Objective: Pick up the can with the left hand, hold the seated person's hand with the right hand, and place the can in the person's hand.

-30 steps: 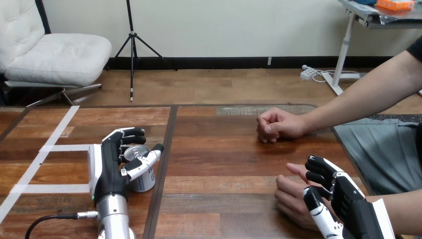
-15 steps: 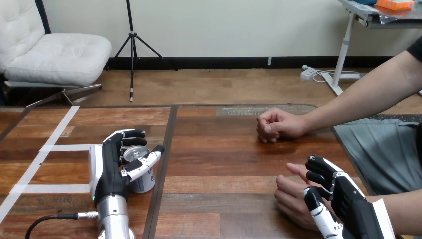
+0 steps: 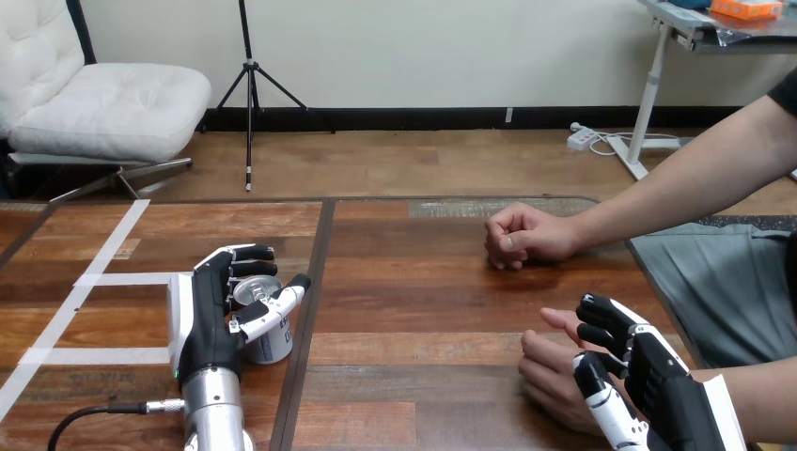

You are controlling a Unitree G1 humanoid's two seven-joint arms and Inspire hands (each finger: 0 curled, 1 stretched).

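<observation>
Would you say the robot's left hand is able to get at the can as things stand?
Yes, it looks so: the left hand is wrapped round the can, fingers curled behind it and thumb across its front, with nothing between them.

Across the table (image 3: pixel 423 310)
Left, the can (image 3: pixel 266 336) stands within the left hand (image 3: pixel 209 319); right, the right hand (image 3: pixel 658 381) hovers above the person's near hand (image 3: pixel 550 376); the person's far hand (image 3: pixel 522 235) lies behind.

Bright, even indoor light leaves soft shadows and a faint sheen on the table (image 3: pixel 414 310).
</observation>
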